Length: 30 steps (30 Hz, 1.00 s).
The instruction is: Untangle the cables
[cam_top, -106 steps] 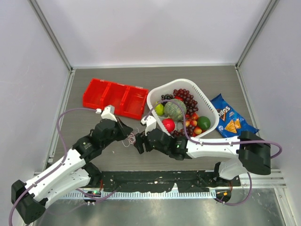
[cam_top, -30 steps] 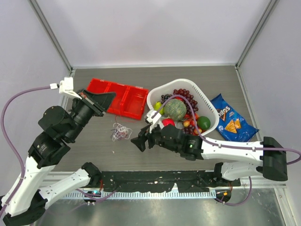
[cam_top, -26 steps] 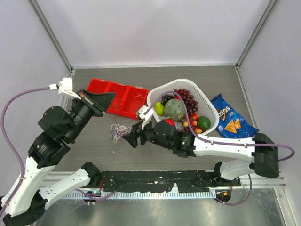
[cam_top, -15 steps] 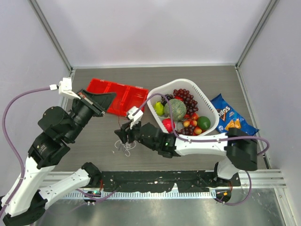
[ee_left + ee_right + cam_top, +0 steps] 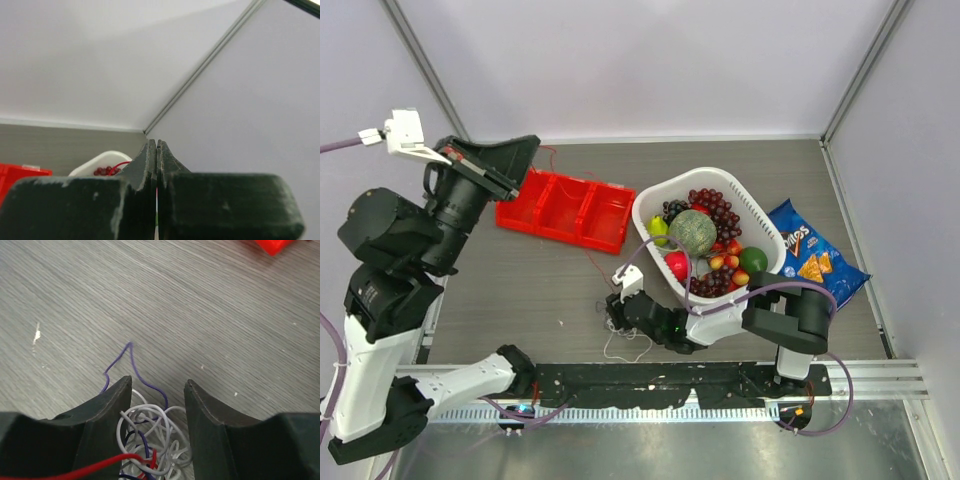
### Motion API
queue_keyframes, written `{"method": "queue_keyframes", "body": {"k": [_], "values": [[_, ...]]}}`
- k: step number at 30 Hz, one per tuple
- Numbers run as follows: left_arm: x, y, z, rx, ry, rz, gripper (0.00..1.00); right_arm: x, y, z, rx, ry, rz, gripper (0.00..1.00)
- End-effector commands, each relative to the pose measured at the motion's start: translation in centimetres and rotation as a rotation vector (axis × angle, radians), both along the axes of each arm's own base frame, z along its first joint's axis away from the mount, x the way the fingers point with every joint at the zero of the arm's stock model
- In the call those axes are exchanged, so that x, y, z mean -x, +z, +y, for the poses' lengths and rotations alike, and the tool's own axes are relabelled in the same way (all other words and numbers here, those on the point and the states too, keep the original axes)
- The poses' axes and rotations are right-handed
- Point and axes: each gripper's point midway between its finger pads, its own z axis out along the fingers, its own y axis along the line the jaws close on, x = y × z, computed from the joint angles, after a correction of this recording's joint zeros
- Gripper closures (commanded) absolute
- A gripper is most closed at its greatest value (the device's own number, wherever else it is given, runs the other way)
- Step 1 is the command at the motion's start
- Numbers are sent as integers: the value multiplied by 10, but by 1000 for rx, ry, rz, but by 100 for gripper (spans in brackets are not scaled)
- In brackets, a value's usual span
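Note:
A small tangle of thin white, purple and red cables lies on the grey table. My right gripper is open and low over it, with the tangle between its fingers; a purple strand runs out ahead. In the top view the right gripper sits near the table's front, with white loops beside it. My left gripper is raised high at the back left, shut on the red cable, which stretches down to the tangle. The left wrist view shows its jaws pressed together, with a red thread beside them.
A red divided bin stands at the back left. A white basket of fruit stands right of it, close behind my right arm. A blue chips bag lies at the right.
My left arm has lifted up and back, drawing the red cable out of the tangle. My right gripper has come down over the tangle.

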Motion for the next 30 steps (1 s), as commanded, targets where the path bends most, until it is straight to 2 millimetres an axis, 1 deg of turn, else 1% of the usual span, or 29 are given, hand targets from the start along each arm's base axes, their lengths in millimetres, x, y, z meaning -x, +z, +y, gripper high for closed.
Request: {"method": "queue_keyframes", "body": {"k": [1,2,3,4,5,7,8,10,11,14,16,19,21,25,27,28,30], "values": [[-3,31,16,-46,83,-88,100,-14,26,-7,-56,-99,-56,46],[-2,36,17,-42,85,-98,100,-16,26,-9,-46,-108,-64,46],[0,41,18,-34,86,-111,100,-16,24,-11,-39,-113,-63,42],[1,46,20,-28,90,-122,100,-15,20,-13,-29,-108,-62,41],[7,56,27,-14,97,-143,100,-14,19,-13,-33,-105,-63,37],[11,65,33,-13,110,-166,100,-13,15,-15,-28,-96,-59,33],[12,69,37,-14,124,-173,100,-11,15,-15,-28,-87,-57,33],[15,77,45,-10,149,-188,100,-11,15,-18,-28,-88,-59,28],[17,81,48,-6,158,-197,100,-10,19,-16,-41,-80,-62,27],[22,92,54,9,168,-229,100,-11,18,-22,-40,-92,-72,22],[26,103,56,22,163,-251,100,-12,12,-22,-26,-94,-73,21],[32,119,58,41,152,-279,100,-11,-3,-24,-5,-97,-61,21],[36,128,61,54,152,-302,100,-11,-7,-27,-5,-99,-55,21],[50,150,86,101,215,-352,100,-11,-4,-30,-10,-108,-61,20],[54,155,94,134,236,-368,100,-13,-5,-31,-2,-111,-73,20],[53,154,94,144,236,-366,100,-13,-7,-31,7,-110,-75,20],[50,149,90,149,230,-357,100,-13,-5,-29,8,-103,-70,20]]}}
